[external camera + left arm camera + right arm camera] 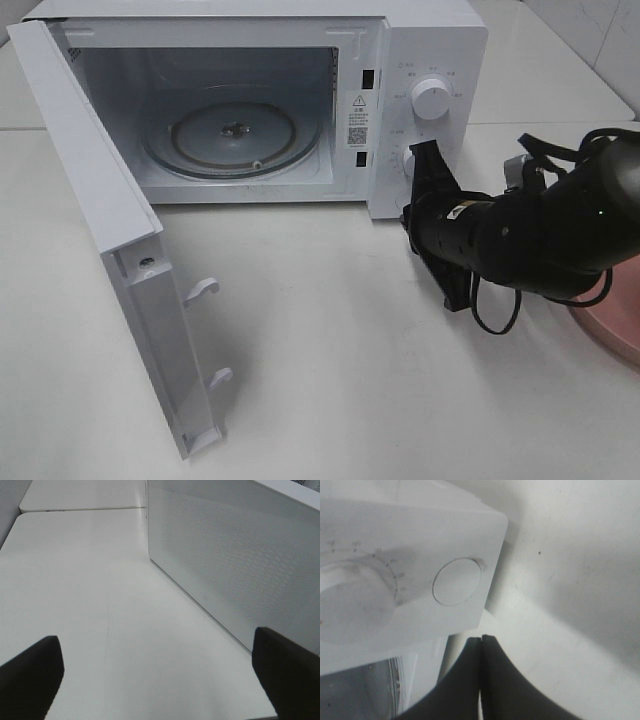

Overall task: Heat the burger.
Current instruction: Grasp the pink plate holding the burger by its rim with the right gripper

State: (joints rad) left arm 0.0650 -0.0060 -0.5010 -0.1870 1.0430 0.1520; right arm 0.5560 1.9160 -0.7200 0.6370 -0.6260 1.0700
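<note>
The burger is out of view in every frame. The white microwave (pixel 420 40) stands at the back of the table with its door (pixel 90 170) swung wide open to the left. Its glass turntable (pixel 235 135) is bare. My right gripper (pixel 407 213) is shut with nothing between its fingers, right at the bottom of the control panel. In the right wrist view its closed tips (pixel 481 641) sit just below the round button (pixel 456 581). My left gripper (pixel 157 675) is open and low over the table, beside the microwave's open door.
A pink plate (pixel 610 325) shows at the right edge, mostly hidden behind the right arm. Two knobs are on the panel, the upper one (pixel 430 98) in plain sight. The open door juts toward the front left of the white table (pixel 330 380).
</note>
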